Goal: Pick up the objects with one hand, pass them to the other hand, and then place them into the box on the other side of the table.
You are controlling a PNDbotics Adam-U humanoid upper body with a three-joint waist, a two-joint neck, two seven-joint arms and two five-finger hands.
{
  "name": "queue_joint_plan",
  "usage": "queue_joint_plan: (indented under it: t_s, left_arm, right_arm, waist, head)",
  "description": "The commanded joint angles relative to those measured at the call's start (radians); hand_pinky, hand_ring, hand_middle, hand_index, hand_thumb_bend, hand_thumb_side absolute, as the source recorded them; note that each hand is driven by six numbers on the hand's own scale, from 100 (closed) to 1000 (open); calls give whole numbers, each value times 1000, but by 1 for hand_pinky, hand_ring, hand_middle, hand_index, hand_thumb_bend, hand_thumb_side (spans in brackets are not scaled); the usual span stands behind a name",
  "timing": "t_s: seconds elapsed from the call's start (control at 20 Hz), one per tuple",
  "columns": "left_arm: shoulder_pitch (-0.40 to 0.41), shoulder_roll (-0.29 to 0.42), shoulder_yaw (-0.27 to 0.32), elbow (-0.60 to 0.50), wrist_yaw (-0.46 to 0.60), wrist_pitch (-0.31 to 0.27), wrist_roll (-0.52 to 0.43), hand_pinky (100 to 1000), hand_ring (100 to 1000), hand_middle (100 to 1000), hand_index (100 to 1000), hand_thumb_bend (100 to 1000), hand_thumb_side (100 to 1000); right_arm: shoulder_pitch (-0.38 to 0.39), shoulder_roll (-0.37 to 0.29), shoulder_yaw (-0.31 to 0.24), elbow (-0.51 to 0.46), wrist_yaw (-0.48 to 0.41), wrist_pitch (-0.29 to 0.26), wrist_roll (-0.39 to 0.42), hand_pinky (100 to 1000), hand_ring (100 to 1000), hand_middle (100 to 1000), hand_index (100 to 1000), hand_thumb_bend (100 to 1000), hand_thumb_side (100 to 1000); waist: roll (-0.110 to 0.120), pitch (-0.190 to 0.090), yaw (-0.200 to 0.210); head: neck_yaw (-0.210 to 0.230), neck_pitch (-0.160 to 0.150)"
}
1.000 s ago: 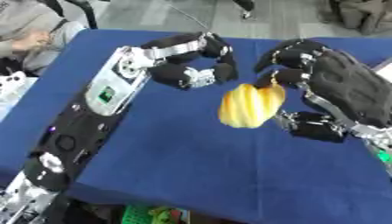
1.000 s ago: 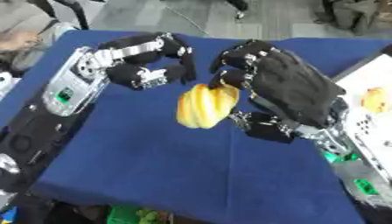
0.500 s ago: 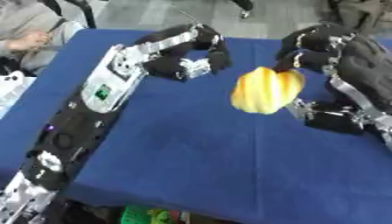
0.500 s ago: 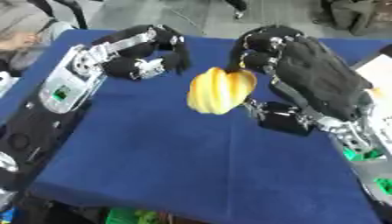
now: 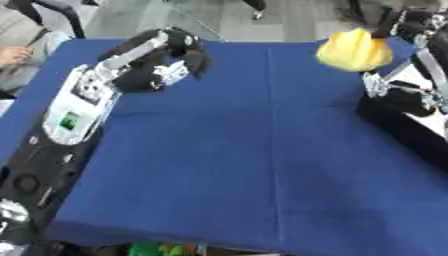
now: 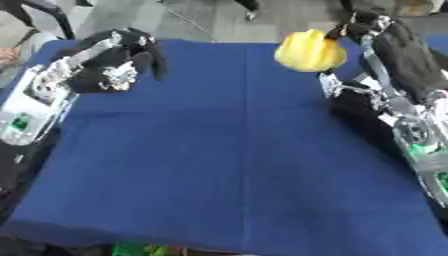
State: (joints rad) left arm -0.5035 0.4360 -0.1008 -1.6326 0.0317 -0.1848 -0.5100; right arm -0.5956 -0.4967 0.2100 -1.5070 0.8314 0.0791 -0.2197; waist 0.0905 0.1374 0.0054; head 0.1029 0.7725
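Observation:
A yellow, lobed object (image 6: 309,50) hangs in the air above the table's far right corner. My right hand (image 6: 391,47) is shut on it from the right, with fingertips (image 6: 339,31) on its top. The right arm runs down the right edge of the view. My left hand (image 5: 162,62) hovers over the far left of the blue table (image 5: 254,150), its fingers loosely bent and holding nothing. A sliver of white (image 5: 435,116) at the right edge may be the box; most of it is hidden behind my right arm.
A person's sleeve and hand (image 5: 17,55) show at the far left edge, off the table. Grey floor lies beyond the far edge. Something green (image 5: 157,248) shows under the table's near edge.
My right hand has carried the yellow object to the right, away from the left hand. The left hand has drawn back to the left. The camera has also shifted.

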Motion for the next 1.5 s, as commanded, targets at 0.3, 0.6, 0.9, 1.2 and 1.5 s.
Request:
queue_joint_plan:
  t_s: [0.3, 0.6, 0.9, 1.2, 1.5]
  left_arm:
    - [76, 45, 79, -24, -9, 11, 53, 779, 504, 513, 648, 100, 721]
    - [104, 47, 97, -5, -26, 15, 63, 781, 504, 515, 649, 100, 741]
    - [109, 56, 110, 15, -37, 22, 72, 773, 499, 510, 643, 100, 750]
    - [101, 105, 129, 32, -94, 16, 121, 768, 510, 523, 654, 100, 652]
    - [18, 208, 115, 150, -199, -37, 191, 777, 565, 587, 714, 100, 511]
  right_arm:
    - [-90, -61, -127, 375, 47, 138, -99, 789, 824, 654, 620, 100, 259]
    - [-103, -114, -166, 440, 130, 231, 23, 862, 899, 820, 975, 100, 288]
    - [-99, -166, -200, 269, 327, 245, 227, 902, 909, 892, 1000, 100, 299]
    - [-20, -176, -183, -129, 431, 123, 244, 886, 850, 856, 966, 340, 100]
    - [74, -125, -83, -474, 376, -57, 252, 875, 824, 831, 939, 331, 100]
  waist:
    - [-3, -17, 19]
    - [-16, -22, 26]
    - [-23, -27, 26]
    - [-21, -23, 19]
    - [-13, -20, 3]
  head:
    - [-60, -2]
    - [-75, -2]
    - [-65, -2]
    - [-4, -2]
    - [108, -2]
